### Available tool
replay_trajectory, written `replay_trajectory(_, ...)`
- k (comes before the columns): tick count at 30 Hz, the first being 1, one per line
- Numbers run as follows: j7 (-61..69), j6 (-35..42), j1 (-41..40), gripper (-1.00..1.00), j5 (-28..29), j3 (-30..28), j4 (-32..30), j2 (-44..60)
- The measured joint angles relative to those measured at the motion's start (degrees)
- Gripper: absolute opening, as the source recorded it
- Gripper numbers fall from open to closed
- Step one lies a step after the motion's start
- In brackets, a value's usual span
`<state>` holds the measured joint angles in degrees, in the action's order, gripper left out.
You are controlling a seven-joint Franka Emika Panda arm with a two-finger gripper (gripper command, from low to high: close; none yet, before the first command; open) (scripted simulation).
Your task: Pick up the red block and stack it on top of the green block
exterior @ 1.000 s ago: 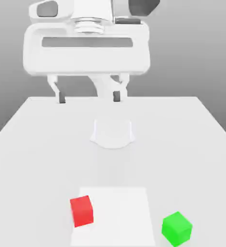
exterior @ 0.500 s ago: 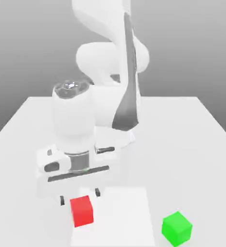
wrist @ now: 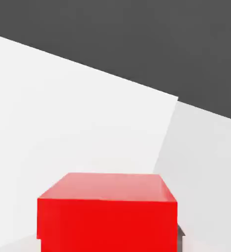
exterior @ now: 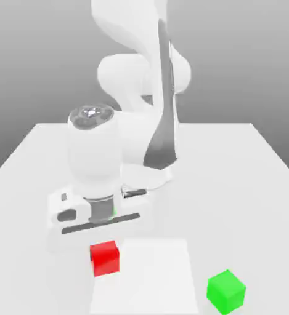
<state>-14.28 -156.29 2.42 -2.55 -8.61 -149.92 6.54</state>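
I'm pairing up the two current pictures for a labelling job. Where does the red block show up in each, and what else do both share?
Exterior view: the red block is low, toward the view's left, just below the gripper.
Hand view: the red block is large and close.
Shared landmark: the white sheet.

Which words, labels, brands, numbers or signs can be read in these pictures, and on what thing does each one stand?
There are none: no text, number or sign can be read on the red block, the green block, the arm, the white sheet or the table.
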Motion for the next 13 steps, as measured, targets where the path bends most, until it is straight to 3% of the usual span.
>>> replay_trajectory(6,-5.06,5.84,10.35,-1.0,2.41,8.58,6.88,0.97)
replay_trajectory(10,-7.05,0.97,13.7,-1.0,3.93,10.74,10.07,8.99)
replay_trajectory(11,-7.26,-0.12,13.76,1.0,4.19,10.85,10.24,10.28)
replay_trajectory(13,-7.26,-0.12,13.76,1.0,4.19,10.85,10.24,10.28)
